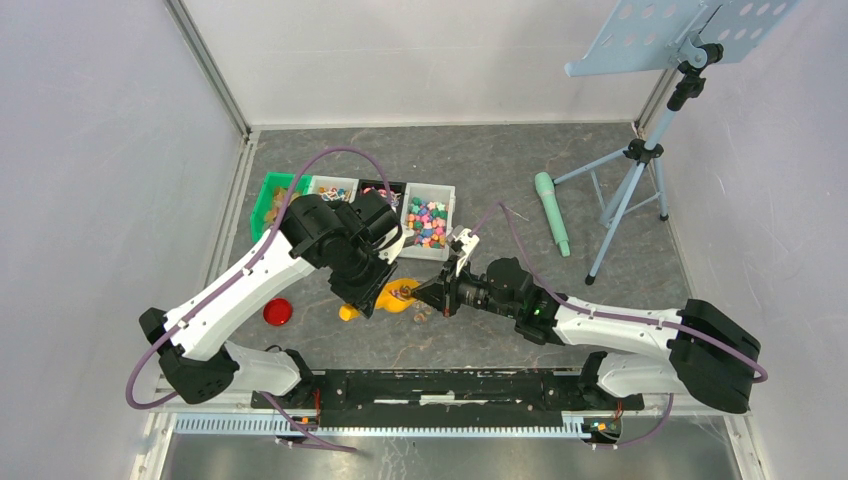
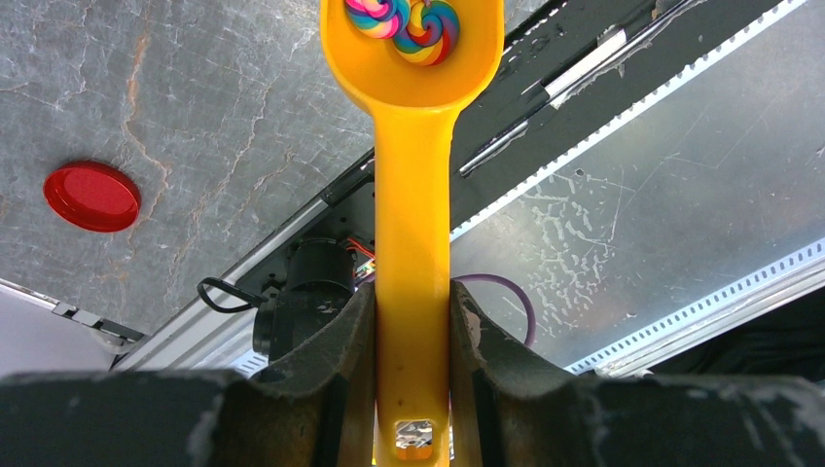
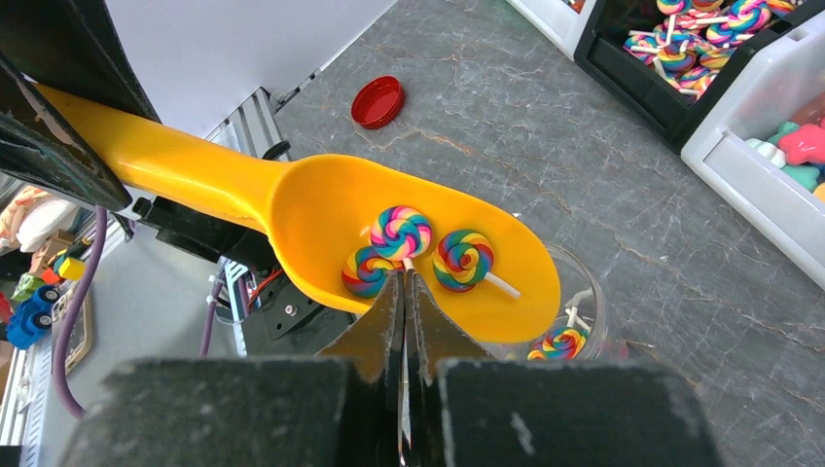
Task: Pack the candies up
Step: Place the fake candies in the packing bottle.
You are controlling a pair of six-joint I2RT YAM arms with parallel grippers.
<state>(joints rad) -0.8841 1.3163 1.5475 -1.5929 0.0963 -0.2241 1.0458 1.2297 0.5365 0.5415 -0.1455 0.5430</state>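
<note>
So, we're looking at the left jaws pinching the handle of the orange scoop (image 2: 412, 195), one jaw pressing on each side, close to the hanging hole at its end. The scoop is being held above the table (image 1: 500, 170), about the middle of the top view. Its bowl is pointing toward 3 o'clock, where the right jaws are coming in. Those right jaws are pressed together, and their tips are sitting just over the near rim of the bowl, right up against the candies (image 3: 401, 232). We can't tell whether a thin stick is caught between them.

The candies in the bowl are three rainbow swirl lollipops on white sticks, lying close together near the middle. In the right wrist view, a clear round jar (image 3: 595, 302) is peeking out from under the bowl's lip at 4 o'clock. A few more of the same lollipops are lying inside it.

In the top view, a row of bins (image 1: 428, 252) is sitting at 12 o'clock from the scoop, with mixed coloured sweets showing in the white one on the end. The black bin (image 3: 632, 88) next to it is holding more swirl lollipops. A red round lid (image 1: 278, 311) is lying flat on the table at 9 o'clock from the scoop, well apart from it.
</note>
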